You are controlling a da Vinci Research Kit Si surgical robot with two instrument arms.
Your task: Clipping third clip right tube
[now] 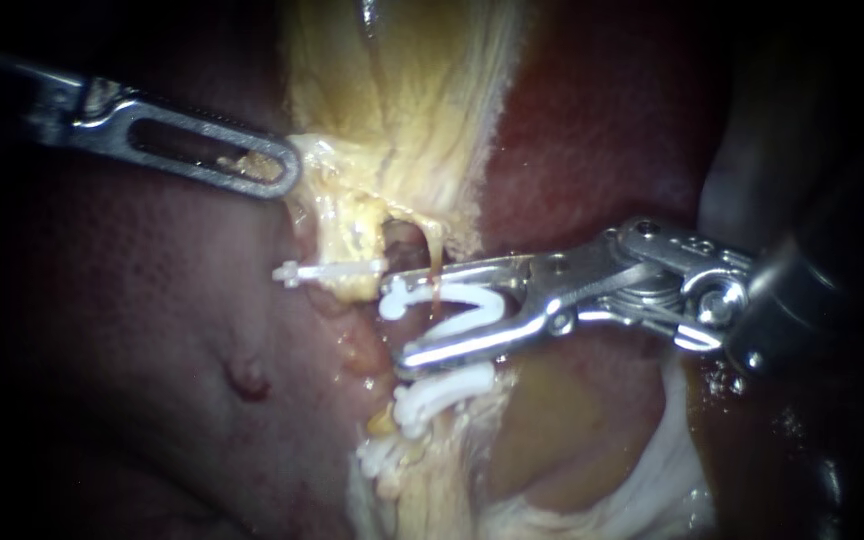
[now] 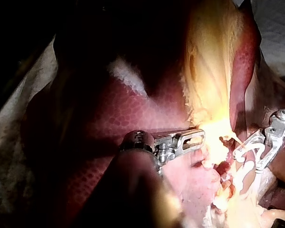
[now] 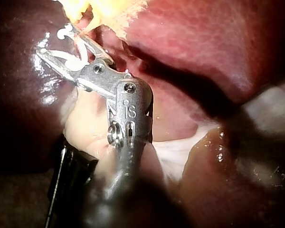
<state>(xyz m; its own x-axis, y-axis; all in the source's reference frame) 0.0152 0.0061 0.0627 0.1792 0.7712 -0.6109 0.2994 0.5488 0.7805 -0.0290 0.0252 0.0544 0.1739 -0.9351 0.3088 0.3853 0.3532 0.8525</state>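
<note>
While left instrument [image 1: 277, 170] jaws grip yellow tissue [image 1: 402, 100] beside liver [image 1: 132, 300], right instrument [image 1: 399, 320] jaws clasp a clip [image 1: 390, 303].

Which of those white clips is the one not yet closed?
Find the pale yellow tissue down the middle, then follow the right instrument to its tip. The clip there gapes in a wide V; the other clips lie shut flat.

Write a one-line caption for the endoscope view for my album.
Right instrument holds an open white plastic clip in its steel jaws beside yellowish tissue already carrying shut white clips.
</note>
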